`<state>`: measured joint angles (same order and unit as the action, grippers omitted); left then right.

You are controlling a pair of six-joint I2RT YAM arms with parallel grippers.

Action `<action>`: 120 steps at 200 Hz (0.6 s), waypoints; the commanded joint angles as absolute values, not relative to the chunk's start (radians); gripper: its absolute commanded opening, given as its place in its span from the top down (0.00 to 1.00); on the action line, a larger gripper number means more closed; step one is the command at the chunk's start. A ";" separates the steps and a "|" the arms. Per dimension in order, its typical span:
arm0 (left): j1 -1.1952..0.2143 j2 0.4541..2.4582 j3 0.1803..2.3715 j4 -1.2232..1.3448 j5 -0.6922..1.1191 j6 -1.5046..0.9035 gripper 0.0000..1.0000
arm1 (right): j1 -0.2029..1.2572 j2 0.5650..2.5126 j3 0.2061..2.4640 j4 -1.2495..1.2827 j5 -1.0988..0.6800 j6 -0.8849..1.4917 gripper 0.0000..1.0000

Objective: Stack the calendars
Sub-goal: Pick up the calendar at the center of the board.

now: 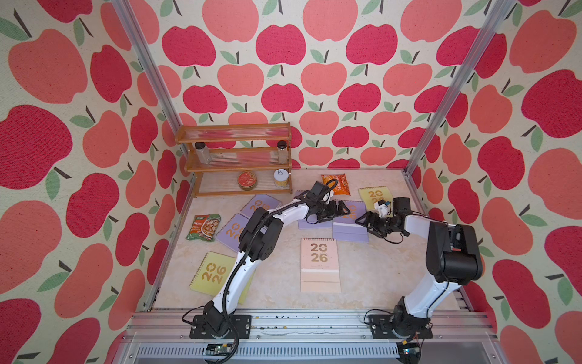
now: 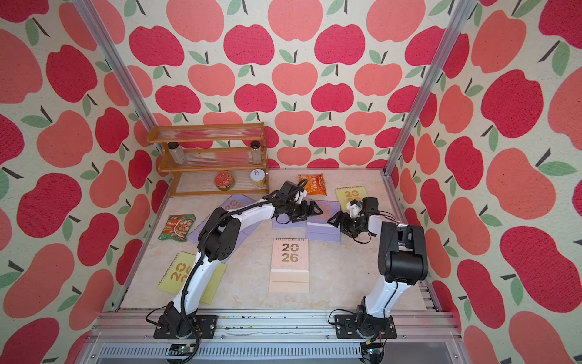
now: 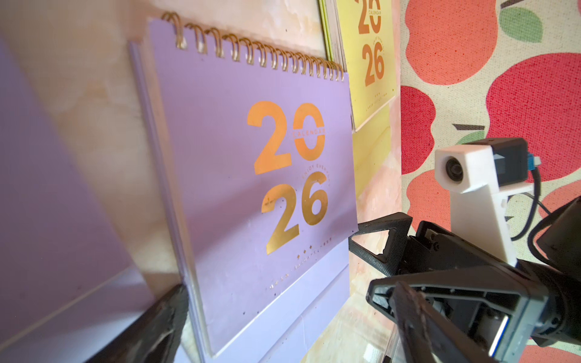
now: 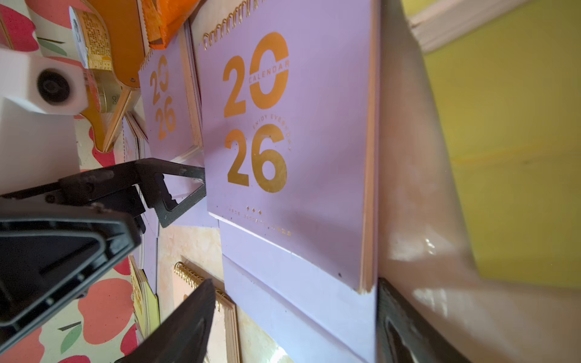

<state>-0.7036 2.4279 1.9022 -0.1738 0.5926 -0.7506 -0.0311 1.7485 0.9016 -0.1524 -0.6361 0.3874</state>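
Calendars lie flat all over your desk. By the front edge sits the peach calendar. In the middle, your left gripper and right gripper are both spread wide, one at each side of a lavender calendar. Maybe they touch it. Near the far right corner lies a yellow-green calendar.

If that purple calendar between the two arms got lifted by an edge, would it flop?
Probably not much: the lavender calendar shows a thick page block under a board-like cover. Its stand flap juts past the cover and may swing loose. On the shiny tabletop it would likely slide, not tip.
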 commanded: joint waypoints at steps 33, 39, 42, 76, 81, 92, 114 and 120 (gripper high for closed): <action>-0.721 2.419 1.807 -0.190 0.610 -0.788 0.00 | -0.028 1.700 0.842 0.129 -0.726 0.533 0.22; -0.722 2.417 1.800 -0.187 0.609 -0.790 0.00 | -0.031 1.706 0.838 0.156 -0.726 0.547 0.23; -0.721 2.414 1.797 -0.186 0.608 -0.790 0.00 | -0.031 1.707 0.836 0.167 -0.726 0.554 0.23; -0.722 2.401 1.773 -0.176 0.602 -0.795 0.00 | -0.035 1.737 0.832 0.255 -0.724 0.600 0.26; -0.722 2.400 1.772 -0.176 0.600 -0.795 0.00 | -0.035 1.739 0.832 0.262 -0.723 0.602 0.27; -0.722 2.397 1.765 -0.172 0.597 -0.796 0.00 | -0.035 1.746 0.838 0.267 -0.721 0.601 0.31; -0.720 2.393 1.751 -0.161 0.594 -0.804 0.00 | -0.035 1.758 0.845 0.269 -0.721 0.597 0.47; -0.719 2.391 1.748 -0.157 0.593 -0.806 0.00 | -0.034 1.761 0.846 0.270 -0.721 0.596 0.51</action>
<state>-0.7048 2.3829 1.7966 -0.0723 0.5926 -0.7738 -0.0334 1.7397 0.8410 0.2260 -0.6918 0.5797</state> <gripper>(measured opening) 0.997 0.556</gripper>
